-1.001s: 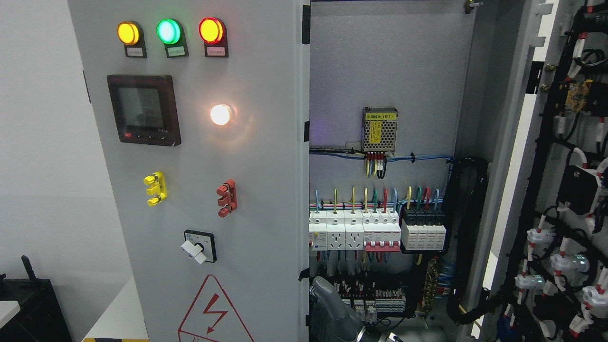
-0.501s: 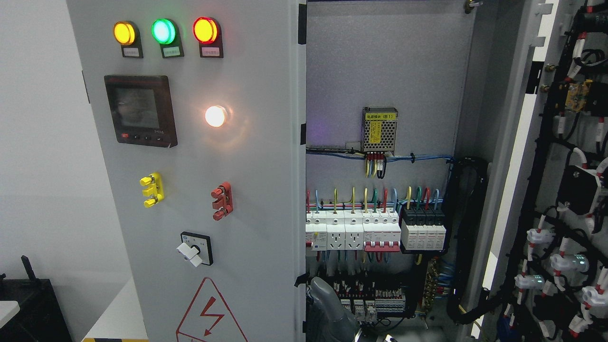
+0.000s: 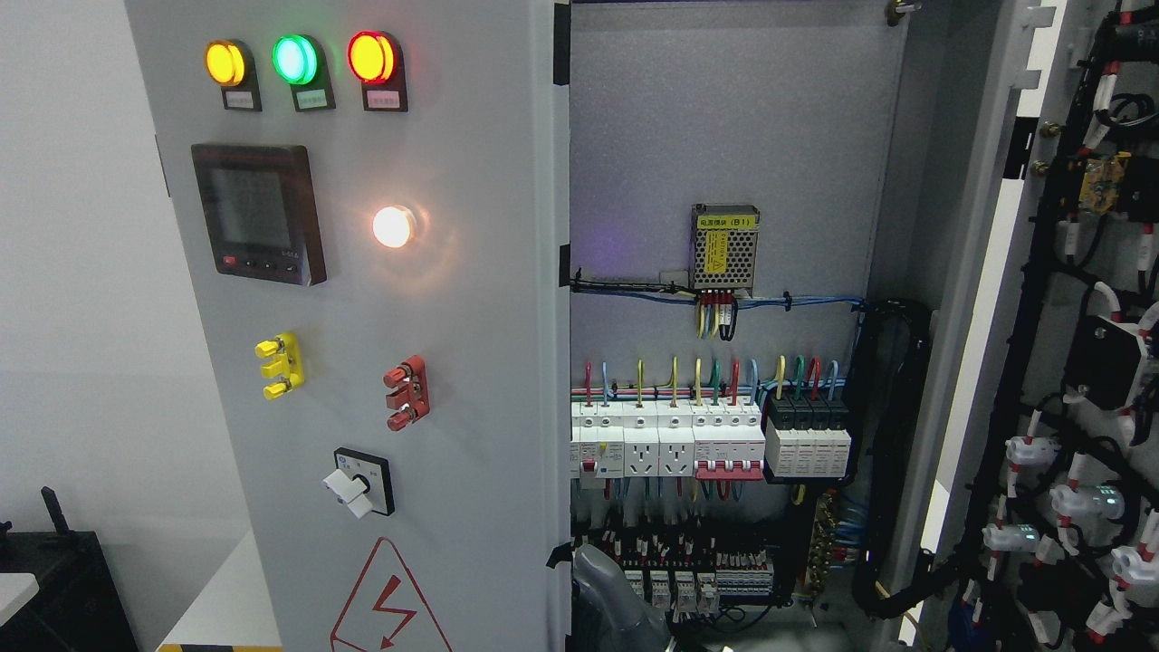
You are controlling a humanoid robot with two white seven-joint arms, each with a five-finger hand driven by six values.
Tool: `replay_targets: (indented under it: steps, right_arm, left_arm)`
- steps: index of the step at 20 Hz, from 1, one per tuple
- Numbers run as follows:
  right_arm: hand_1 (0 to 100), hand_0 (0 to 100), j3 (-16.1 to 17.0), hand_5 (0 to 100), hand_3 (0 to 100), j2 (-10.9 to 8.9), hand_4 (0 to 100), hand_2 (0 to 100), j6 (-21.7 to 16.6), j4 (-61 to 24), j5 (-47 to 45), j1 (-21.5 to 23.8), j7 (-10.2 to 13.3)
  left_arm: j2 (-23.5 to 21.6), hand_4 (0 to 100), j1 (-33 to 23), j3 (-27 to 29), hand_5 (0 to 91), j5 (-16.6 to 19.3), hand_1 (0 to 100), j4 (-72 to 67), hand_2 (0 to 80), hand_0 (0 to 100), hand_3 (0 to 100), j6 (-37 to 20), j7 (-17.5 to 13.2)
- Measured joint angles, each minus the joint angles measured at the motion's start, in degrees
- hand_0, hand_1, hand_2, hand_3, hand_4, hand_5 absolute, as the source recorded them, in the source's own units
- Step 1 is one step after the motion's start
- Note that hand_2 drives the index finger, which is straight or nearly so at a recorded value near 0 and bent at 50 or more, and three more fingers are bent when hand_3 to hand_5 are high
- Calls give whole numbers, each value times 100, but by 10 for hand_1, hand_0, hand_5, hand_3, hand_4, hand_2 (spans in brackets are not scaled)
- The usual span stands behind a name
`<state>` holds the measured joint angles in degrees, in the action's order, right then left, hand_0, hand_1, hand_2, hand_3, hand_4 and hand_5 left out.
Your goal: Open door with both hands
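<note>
A red triangle warning sign with a lightning bolt marks the grey cabinet door, and a yellow label on the metal power supply box inside ends in "(B1)"; other labels are too small to read.

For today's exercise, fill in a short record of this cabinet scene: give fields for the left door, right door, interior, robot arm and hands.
left door: partly open, carrying four lamps, a meter and a rotary switch
right door: swung wide, wiring on its inner face
interior: breakers in a row, power supply above
robot arm: grey part at the bottom edge, just behind the left door's edge
hands: none visible
</note>
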<state>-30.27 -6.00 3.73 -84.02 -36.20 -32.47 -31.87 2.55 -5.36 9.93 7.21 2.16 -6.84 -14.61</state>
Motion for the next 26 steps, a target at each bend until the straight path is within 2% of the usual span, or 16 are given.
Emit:
replay_targets:
  steps: [13, 26]
  right_arm:
    - [0, 0, -279, 0, 0, 121, 0, 0, -2, -156, -9, 76, -48]
    - [0, 0, -461, 0, 0, 409, 0, 0, -14, -336, -11, 102, -214]
  left_arm:
    - [0, 43, 0, 0, 0, 0, 0, 0, 0, 0, 0, 0, 0]
    - [0, 43, 0, 0, 0, 0, 0, 1, 0, 0, 0, 0, 0]
